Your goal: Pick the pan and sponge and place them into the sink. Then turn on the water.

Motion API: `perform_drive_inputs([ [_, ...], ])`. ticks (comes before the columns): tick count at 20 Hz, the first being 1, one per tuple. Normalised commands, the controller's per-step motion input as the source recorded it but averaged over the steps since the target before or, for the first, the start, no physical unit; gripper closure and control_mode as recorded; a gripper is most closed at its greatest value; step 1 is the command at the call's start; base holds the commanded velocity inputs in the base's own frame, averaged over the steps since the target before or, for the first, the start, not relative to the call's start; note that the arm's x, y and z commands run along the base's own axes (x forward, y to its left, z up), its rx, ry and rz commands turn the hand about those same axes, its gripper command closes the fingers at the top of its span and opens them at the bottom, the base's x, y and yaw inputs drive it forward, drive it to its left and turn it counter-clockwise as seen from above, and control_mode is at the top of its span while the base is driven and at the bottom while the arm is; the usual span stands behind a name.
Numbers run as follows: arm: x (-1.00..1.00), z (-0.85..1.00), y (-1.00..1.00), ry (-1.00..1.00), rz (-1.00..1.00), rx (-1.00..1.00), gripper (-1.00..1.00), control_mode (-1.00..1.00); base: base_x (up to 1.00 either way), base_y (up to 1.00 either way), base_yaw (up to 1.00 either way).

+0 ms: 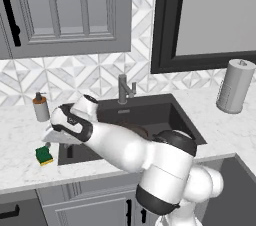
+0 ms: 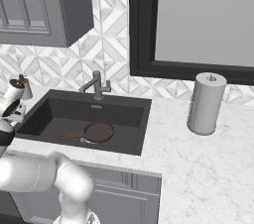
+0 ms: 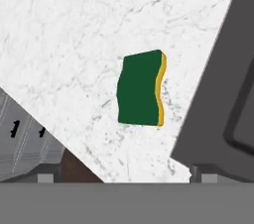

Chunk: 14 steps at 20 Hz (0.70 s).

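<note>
The green sponge (image 3: 140, 89) with its yellow layer lies flat on the white marble counter (image 3: 64, 44), just left of the sink (image 1: 165, 115). In the left base view the sponge (image 1: 44, 155) sits near the counter's front edge. My gripper (image 3: 123, 176) hangs above it, open, its fingertips (image 3: 45, 176) spread wide and nothing between them. The gripper (image 1: 51, 137) hovers slightly to the right of the sponge. The dark-brown pan (image 2: 98, 131) rests on the sink floor (image 2: 59, 119), handle pointing left. The faucet (image 2: 96, 86) stands behind the basin, and no water runs.
A soap dispenser (image 1: 40, 107) stands on the counter behind the gripper. A paper towel roll (image 2: 205, 103) stands right of the sink. Grey cabinet fronts (image 3: 25, 134) lie below the counter edge. Upper cabinets (image 1: 65, 10) and a dark-framed window (image 2: 198, 20) hang above.
</note>
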Motion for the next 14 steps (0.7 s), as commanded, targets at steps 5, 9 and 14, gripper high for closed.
perform_drive_inputs([
  [5, 0.19, -0.20, 0.50, 0.25, 0.05, -0.16, -1.00, -1.00, 0.00, 0.00, 0.00],
  [9, 0.35, -0.43, 0.38, 0.20, 0.05, -0.23, -1.00, -1.00, 0.00, 0.00, 0.00],
  [14, 0.30, -0.39, 0.29, 0.10, 0.05, -0.26, -1.00, -1.00, 0.00, 0.00, 0.00],
])
